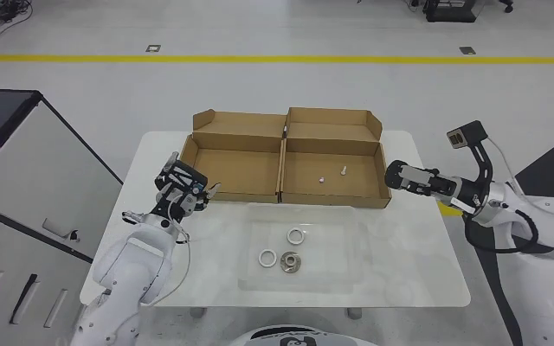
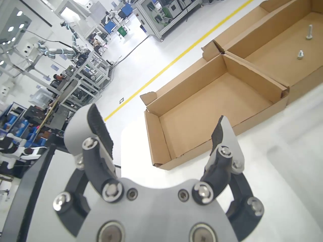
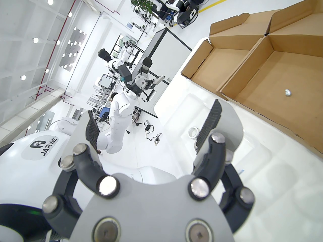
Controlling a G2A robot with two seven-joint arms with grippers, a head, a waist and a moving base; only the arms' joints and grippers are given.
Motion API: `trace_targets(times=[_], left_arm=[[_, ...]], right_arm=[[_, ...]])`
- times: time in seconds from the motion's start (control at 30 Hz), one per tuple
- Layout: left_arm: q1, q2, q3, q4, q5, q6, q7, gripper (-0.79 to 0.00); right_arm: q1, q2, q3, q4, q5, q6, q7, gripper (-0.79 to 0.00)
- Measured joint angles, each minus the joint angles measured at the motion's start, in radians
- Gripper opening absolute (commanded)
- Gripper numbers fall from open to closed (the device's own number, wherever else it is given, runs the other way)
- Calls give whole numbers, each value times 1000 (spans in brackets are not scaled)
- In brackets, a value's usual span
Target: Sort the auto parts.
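Two open cardboard boxes stand side by side at the back of the table. The left box (image 1: 235, 169) (image 2: 214, 94) has nothing in it. The right box (image 1: 333, 186) (image 3: 272, 81) holds two bolts (image 1: 343, 169) (image 1: 321, 180) (image 2: 309, 32) (image 2: 300, 54). In front of them a clear tray (image 1: 333, 259) holds two white rings (image 1: 296, 235) (image 1: 267, 258) and a metal round part (image 1: 291, 262). My left gripper (image 1: 192, 186) (image 2: 157, 114) is open and holds nothing, by the left box's front left corner. My right gripper (image 1: 389, 176) (image 3: 153, 109) is open and holds nothing, at the right box's right wall.
The white table (image 1: 415, 259) has bare room to the right of the tray and along its front edge. A grey cabinet (image 1: 35, 173) stands left of the table. The boxes' raised flaps (image 1: 333, 117) line the far side.
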Motion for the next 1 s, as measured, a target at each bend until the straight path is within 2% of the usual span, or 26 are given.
trace_targets(times=[0.17, 0.37, 0.7, 1.0], left_arm=[[-34, -1, 13, -58, -59, -77, -142, 0], [-121, -4, 52, -93, -117, -147, -306, 0], [-315, -17, 165, -65, -249, -188, -534, 0], [-443, -26, 280, -30, -374, -263, -672, 0]], right_arm=[[0, 0, 0, 0, 0, 0, 0, 0], [0, 0, 0, 0, 0, 0, 0, 0], [0, 0, 0, 0, 0, 0, 0, 0], [0, 0, 0, 0, 0, 0, 0, 0]])
